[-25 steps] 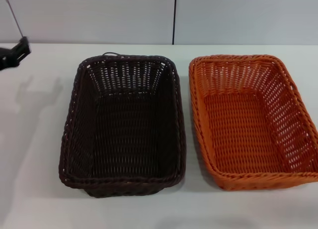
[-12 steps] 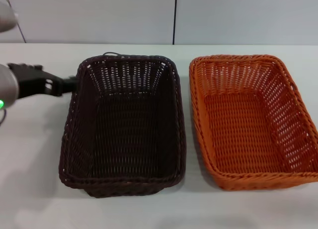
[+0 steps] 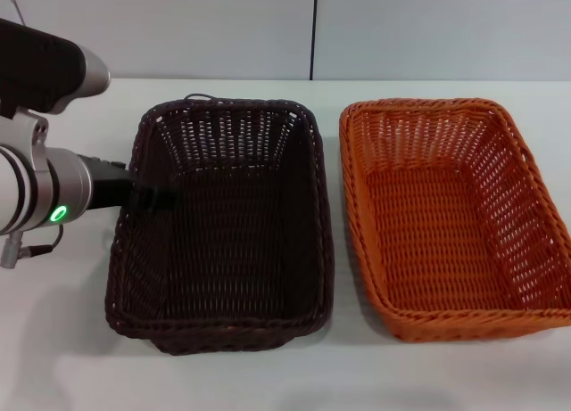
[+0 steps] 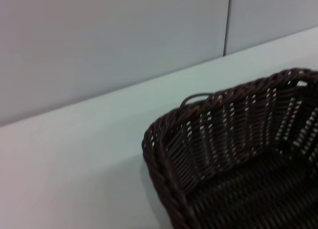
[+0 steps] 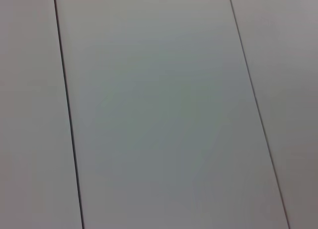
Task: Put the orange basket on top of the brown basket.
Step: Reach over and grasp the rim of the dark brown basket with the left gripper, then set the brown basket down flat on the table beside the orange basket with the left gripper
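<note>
- The table (image 3: 268,375) is white and smooth, with a pale grey wall (image 3: 178,28) behind it.
- The brown basket (image 3: 223,224) and the orange basket (image 3: 451,219) sit side by side on the table, close but not touching.
- The left gripper (image 3: 152,197) reaches over the brown basket's left rim; I cannot tell its state.
- The right wrist view shows only grey wall panels (image 5: 159,110).

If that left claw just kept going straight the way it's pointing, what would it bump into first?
Probably the brown basket: the left gripper points across its left rim, so it would likely meet the near wall or the inside. Its height above the rim is unclear.
</note>
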### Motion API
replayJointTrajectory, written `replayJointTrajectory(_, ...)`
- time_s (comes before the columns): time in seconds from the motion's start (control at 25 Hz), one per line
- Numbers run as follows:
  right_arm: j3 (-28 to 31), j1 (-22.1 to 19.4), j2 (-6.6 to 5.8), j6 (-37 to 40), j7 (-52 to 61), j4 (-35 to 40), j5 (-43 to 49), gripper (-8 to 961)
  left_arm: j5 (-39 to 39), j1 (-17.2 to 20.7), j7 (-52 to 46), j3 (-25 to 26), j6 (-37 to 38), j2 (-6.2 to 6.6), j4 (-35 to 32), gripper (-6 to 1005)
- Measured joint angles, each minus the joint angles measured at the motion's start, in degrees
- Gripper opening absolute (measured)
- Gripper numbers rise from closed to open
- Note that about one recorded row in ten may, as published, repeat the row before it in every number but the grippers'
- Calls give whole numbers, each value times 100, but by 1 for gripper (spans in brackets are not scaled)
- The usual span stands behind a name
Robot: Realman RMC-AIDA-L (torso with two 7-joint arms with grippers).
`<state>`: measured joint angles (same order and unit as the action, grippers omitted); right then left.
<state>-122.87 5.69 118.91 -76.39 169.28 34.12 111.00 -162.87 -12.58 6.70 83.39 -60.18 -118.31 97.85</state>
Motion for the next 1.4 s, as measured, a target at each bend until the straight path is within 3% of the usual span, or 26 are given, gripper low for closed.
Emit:
replayJointTrajectory(0.8,0,-35,0,-36,0,0,37,649,-87,-251,-145,136,429,3,-1017,698)
replayJointTrajectory(1.08,1,-45,0,-88,0,-26,37,648,-93,-215,-16,108,382,26,-1004,686)
replayJointTrajectory(1.4,1,-81,5,-233,0,-29,43,646,-76,-17,286,98,189,27,-452,623)
